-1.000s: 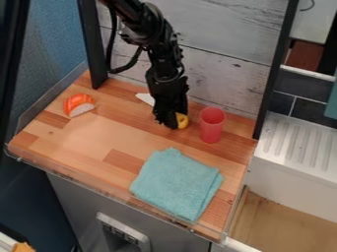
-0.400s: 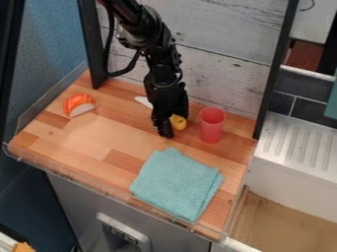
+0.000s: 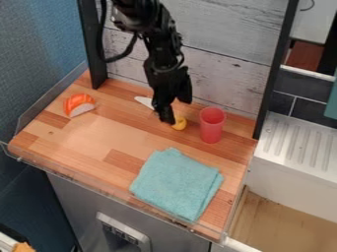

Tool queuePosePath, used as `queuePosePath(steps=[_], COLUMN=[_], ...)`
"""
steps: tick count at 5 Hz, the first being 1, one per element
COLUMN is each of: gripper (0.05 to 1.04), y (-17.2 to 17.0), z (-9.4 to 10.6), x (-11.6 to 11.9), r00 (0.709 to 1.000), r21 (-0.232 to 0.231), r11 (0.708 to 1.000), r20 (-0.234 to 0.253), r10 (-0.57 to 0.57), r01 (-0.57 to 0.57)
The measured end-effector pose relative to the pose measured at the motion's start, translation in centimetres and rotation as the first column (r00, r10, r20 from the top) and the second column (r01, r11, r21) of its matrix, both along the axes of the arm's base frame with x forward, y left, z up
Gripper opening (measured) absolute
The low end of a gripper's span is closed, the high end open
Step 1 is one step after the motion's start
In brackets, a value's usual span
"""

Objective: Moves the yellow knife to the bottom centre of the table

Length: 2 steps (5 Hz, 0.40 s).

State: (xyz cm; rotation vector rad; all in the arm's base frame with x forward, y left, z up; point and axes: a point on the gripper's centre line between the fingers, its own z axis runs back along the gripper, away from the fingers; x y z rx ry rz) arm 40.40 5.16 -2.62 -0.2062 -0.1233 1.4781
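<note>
Raised a little since the earlier frame, the claw (image 3: 178, 112) hangs with its fingers spread above the yellow-handled knife (image 3: 180, 125), which lies on the table's (image 3: 92, 140) far part, left of the red cup (image 3: 212, 125).

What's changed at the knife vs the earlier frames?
Gripper fingers have spread and the gripper has risen a little. Yellow knife shifted slightly toward the front edge; no hold on it visible now. Sushi piece, red cup and teal cloth unchanged.
</note>
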Motion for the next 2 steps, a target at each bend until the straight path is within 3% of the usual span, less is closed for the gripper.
queuePosePath(steps=[1,2], gripper=[1.001,1.001], y=[0.06,0.41], z=[2.17,3.05], x=[-0.19,-0.75], r00=[0.999,0.992], r21=[0.02,0.077], r11=[0.999,0.99], r20=[0.038,0.005], r10=[-0.031,-0.123], r01=[0.031,0.122])
